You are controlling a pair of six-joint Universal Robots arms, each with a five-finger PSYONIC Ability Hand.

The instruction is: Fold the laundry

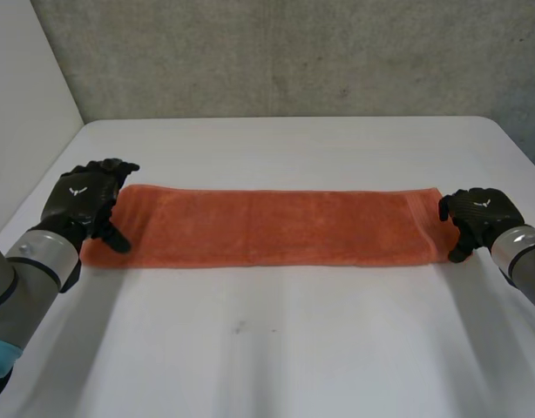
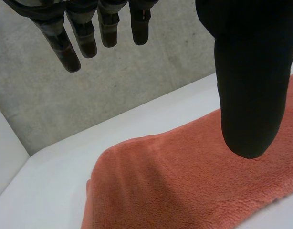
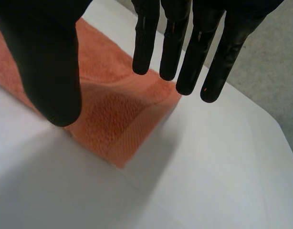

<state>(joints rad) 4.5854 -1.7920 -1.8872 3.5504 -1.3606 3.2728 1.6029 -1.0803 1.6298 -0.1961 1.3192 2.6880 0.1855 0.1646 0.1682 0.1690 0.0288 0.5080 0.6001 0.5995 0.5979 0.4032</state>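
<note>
You have the orange towel (image 1: 267, 228) lying flat as a long, narrow strip across the white table (image 1: 276, 357), its long edges running from one arm to the other. Your left hand (image 1: 84, 198) sits at the towel's left end, over the short edge. In the left wrist view its fingers (image 2: 72, 52) hang straight and well apart from the thumb, which hovers over the pile with nothing held. You cannot tell from these views whether the thumb tip touches the cloth.

Your right hand (image 1: 478, 216) is at the towel's right end, just beside the short edge. In the right wrist view its fingers (image 3: 184, 43) point straight down over the far corner of that end, and the thumb is spread wide over the near side, gripping nothing. The towel's right end shows a woven border band.

Beyond the towel, a grey concrete wall (image 1: 294, 52) stands past the table's far edge. A small dark mark (image 1: 239, 328) lies on the table on the towel's near side, well apart from it.
</note>
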